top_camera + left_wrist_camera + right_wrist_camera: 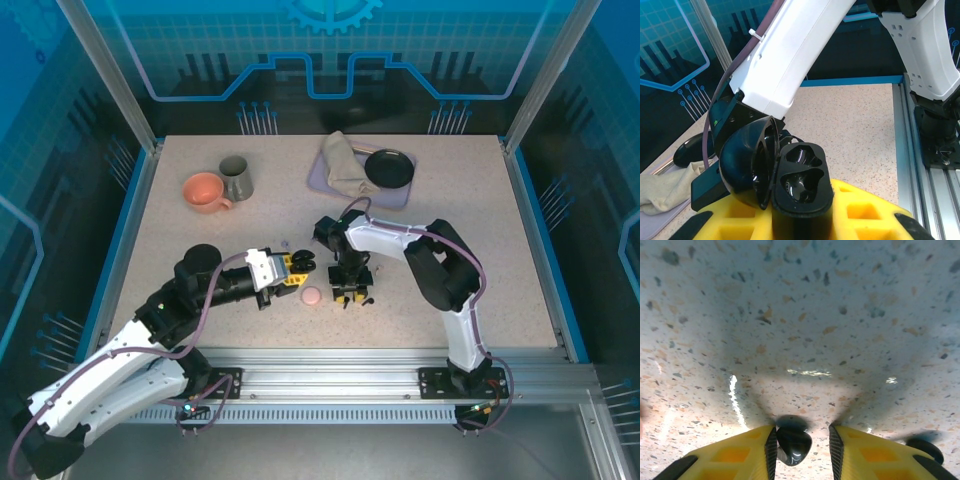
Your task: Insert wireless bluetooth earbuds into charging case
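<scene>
My left gripper (802, 220) is shut on a black charging case (801, 175), holding it upright with its lid (745, 160) swung open to the left. Both wells are empty. In the top view this gripper (297, 268) holds the case (306, 265) at mid-table. My right gripper (350, 294) points straight down at the table just to its right. Between its yellow fingers (740, 455) a black earbud (792, 446) lies on the table, touching the left pad with a gap to the right pad. A second black earbud (925, 450) lies off to the lower right.
A pink round case (311, 296) lies between the two grippers. At the back stand a pink cup (205, 192) and a grey mug (236, 177). A lilac tray (405, 196) there holds a beige cloth (345, 165) and a black disc (389, 168).
</scene>
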Controlling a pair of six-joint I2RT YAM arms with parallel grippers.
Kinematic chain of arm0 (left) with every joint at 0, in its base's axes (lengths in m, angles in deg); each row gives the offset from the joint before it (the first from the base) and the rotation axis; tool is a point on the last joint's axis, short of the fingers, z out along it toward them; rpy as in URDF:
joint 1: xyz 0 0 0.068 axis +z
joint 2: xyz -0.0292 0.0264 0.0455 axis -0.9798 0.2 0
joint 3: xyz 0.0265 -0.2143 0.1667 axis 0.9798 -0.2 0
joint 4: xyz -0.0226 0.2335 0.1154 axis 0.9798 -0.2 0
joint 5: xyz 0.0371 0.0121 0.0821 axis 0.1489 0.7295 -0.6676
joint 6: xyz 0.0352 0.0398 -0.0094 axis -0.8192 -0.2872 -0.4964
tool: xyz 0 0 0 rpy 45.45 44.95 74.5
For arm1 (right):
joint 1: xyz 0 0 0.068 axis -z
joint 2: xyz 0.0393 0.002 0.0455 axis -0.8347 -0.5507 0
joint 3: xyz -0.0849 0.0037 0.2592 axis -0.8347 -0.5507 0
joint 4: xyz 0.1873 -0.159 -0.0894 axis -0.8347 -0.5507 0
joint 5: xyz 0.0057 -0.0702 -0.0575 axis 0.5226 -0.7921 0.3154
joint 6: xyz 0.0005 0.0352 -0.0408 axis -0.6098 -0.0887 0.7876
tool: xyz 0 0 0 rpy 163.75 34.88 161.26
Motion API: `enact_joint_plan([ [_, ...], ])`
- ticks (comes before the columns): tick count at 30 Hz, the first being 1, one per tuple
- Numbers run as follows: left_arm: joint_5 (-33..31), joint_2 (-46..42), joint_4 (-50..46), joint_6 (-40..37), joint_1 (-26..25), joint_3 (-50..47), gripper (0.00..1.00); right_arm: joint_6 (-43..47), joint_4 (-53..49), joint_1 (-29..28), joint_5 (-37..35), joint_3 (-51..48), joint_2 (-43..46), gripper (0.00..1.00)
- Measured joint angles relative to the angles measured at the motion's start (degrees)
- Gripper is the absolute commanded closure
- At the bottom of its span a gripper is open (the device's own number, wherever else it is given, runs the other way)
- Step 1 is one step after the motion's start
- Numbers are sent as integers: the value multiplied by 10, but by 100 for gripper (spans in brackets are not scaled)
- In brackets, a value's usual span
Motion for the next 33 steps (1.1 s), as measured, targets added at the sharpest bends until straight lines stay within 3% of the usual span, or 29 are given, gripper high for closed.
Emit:
enact_joint_plan([
  [33,0,-1,0,0,0,-7,100,-2,-4,-21,-12,20,-4,67],
])
